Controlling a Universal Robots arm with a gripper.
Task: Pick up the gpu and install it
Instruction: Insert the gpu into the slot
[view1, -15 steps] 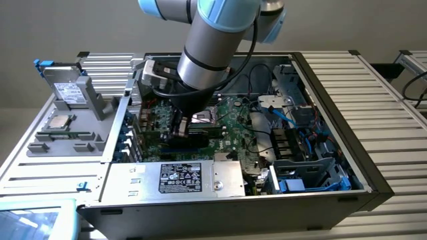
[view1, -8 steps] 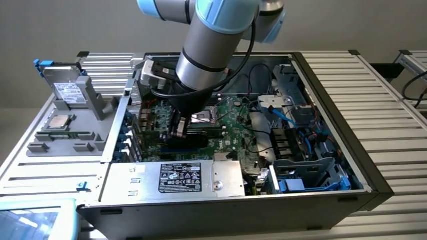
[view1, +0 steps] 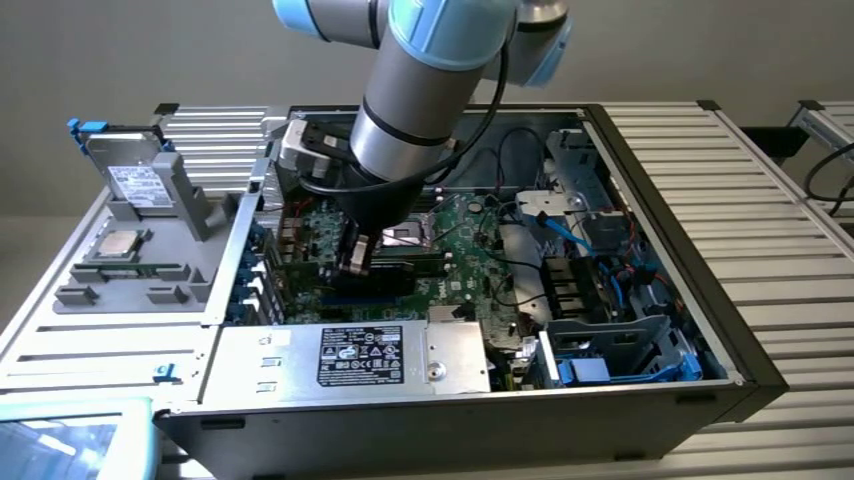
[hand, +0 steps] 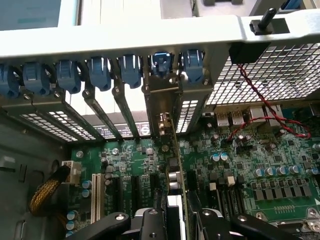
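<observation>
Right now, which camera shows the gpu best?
The wrist view: the gpu stands edge-on, its bracket among the slot covers. In the exterior view the arm hides most of it.

Power-supply label (view1: 360, 355): nothing legible.

case (view1: 441, 430) sits on the tabletop (view1: 747, 180), motherboard (view1: 461, 235) flat in it. psu (view1: 360, 355) along the near wall, drive cage (view1: 621, 345) at the exterior view's right. tray (view1: 180, 275) just beside the case on the exterior view's left, cpu (view1: 118, 243) on it. end effector (hand: 177, 225) over the motherboard, gpu (hand: 176, 150) on edge between its fingers, bracket end at the slot covers (hand: 100, 107).
</observation>
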